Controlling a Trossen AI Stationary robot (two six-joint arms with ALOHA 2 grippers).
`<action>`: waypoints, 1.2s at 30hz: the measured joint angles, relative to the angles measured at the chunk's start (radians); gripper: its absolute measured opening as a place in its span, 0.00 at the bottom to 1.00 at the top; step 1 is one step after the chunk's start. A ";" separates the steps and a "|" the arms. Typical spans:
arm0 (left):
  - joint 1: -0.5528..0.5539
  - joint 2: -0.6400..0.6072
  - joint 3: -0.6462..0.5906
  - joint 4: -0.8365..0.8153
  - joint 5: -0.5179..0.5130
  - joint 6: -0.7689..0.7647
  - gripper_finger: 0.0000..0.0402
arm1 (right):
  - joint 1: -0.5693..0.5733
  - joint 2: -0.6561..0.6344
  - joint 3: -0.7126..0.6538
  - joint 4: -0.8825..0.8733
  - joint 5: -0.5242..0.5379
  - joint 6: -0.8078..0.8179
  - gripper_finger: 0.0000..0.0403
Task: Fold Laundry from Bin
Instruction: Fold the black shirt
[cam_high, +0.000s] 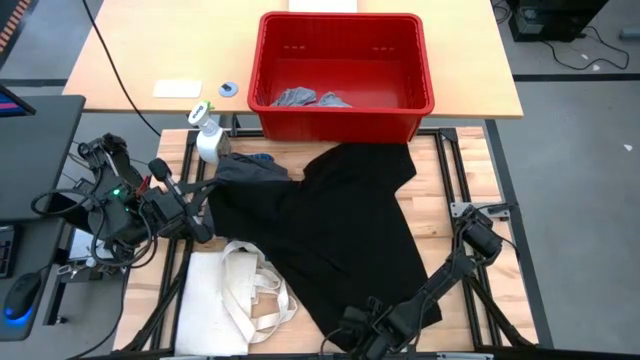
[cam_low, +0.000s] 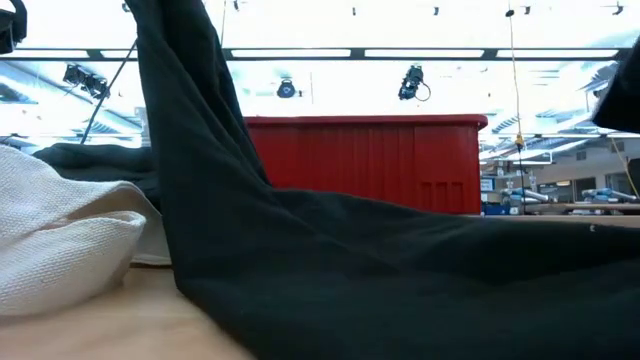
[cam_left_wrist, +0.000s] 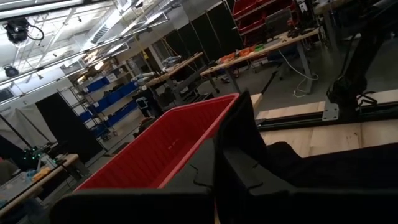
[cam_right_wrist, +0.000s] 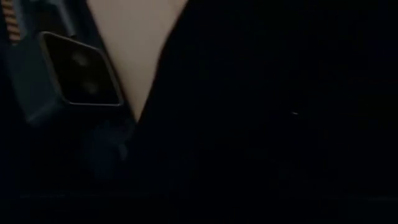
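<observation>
A large black piece of laundry (cam_high: 340, 230) lies spread over the table's middle, its left corner raised. My left gripper (cam_high: 200, 220) is shut on that corner, above the table's left side. My right gripper (cam_high: 365, 325) is at the black piece's near edge, and dark cloth fills the right wrist view (cam_right_wrist: 261, 124). The red bin (cam_high: 345, 120) stands at the far edge with light grey pieces (cam_high: 300, 98) on its floor. A dark grey piece (cam_high: 250, 168) lies beside the black one at the far left. My left gripper holds the black piece by a bunched part at its left corner (cam_left_wrist: 239, 124), pinched between the two fingers, which come in level from the table's left. The corner is lifted clear. From it the cloth (cam_low: 175, 80) slopes down to the table, where the remainder lies.
A cream canvas tote bag (cam_high: 240, 295) with long handles lies at the near left, partly under the black piece. A white spray bottle (cam_high: 208, 135) stands left of the bin. A white card (cam_high: 177, 88) and a small disc (cam_high: 229, 89) lie on the far desk.
</observation>
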 joint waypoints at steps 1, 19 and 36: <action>0.000 0.000 0.000 0.000 0.000 0.000 0.03 | 0.003 0.000 0.000 -0.013 0.006 0.020 0.21; 0.080 0.024 0.006 0.093 0.443 0.029 0.01 | 0.003 -0.164 0.139 -0.329 -0.155 0.002 0.02; 0.459 0.172 0.090 0.571 0.656 0.541 0.02 | 0.102 -0.386 0.151 -0.230 -0.256 0.161 0.02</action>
